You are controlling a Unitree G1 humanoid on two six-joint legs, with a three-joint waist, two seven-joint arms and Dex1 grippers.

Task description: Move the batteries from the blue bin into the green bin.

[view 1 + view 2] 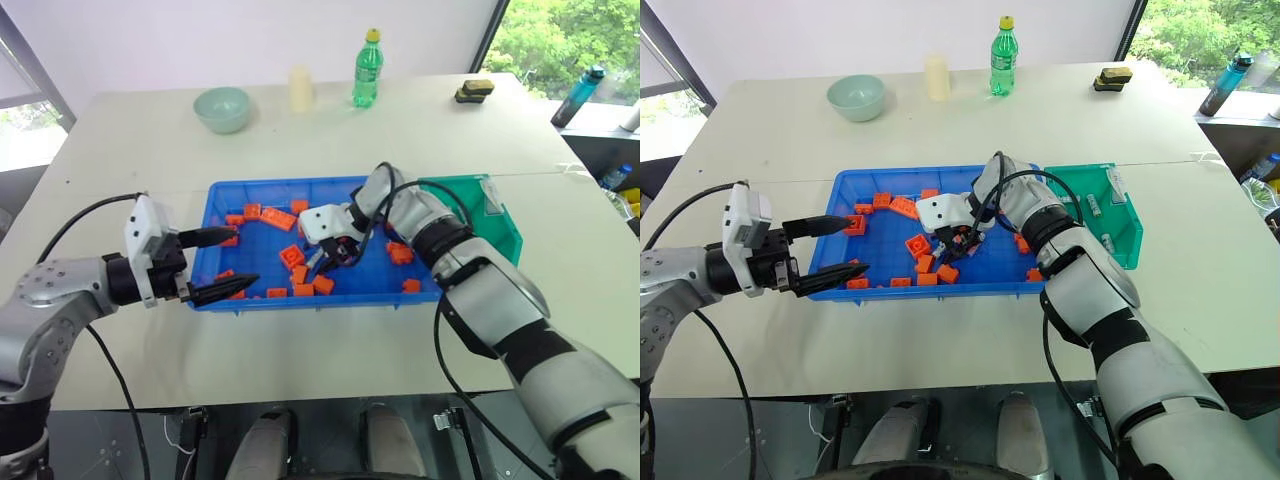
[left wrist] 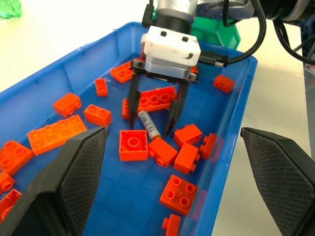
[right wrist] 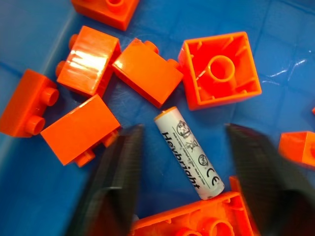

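Right gripper [image 2: 152,120]: we record it lowered into the blue bin [image 1: 222,204], fingers apart and straddling one battery [image 3: 189,152] that lies flat on the bin floor. In the right wrist view a gap shows on either side of the battery, so we cannot say the fingers touch it; it is not lifted.

Left gripper [image 1: 226,263]: fingers spread wide, holding nothing, hanging over the blue bin's near-left corner.

Battery, one item: white-grey cylinder near the middle of the blue bin, ringed by orange bricks [image 2: 133,145]. Writing along its side reads roughly "Hevbright", followed by small printed symbols including a CE mark. We read this in the right wrist view; in the left wrist view the print is a dark smudge.

Green bin [image 1: 1128,228]: touching the blue bin's right end. In the right eye view we see two small pale cylinders [image 1: 1093,206] on its floor, probably batteries, and a white label on its far rim, too small to read.

Beyond the blue bin, on the table [image 1: 130,140]: pale green bowl [image 1: 222,109], cream cylinder [image 1: 300,89], green bottle [image 1: 367,68] with yellow cap, label unreadable. The head views list these; the left wrist view gives the plainest look at the right gripper's spread over the battery.
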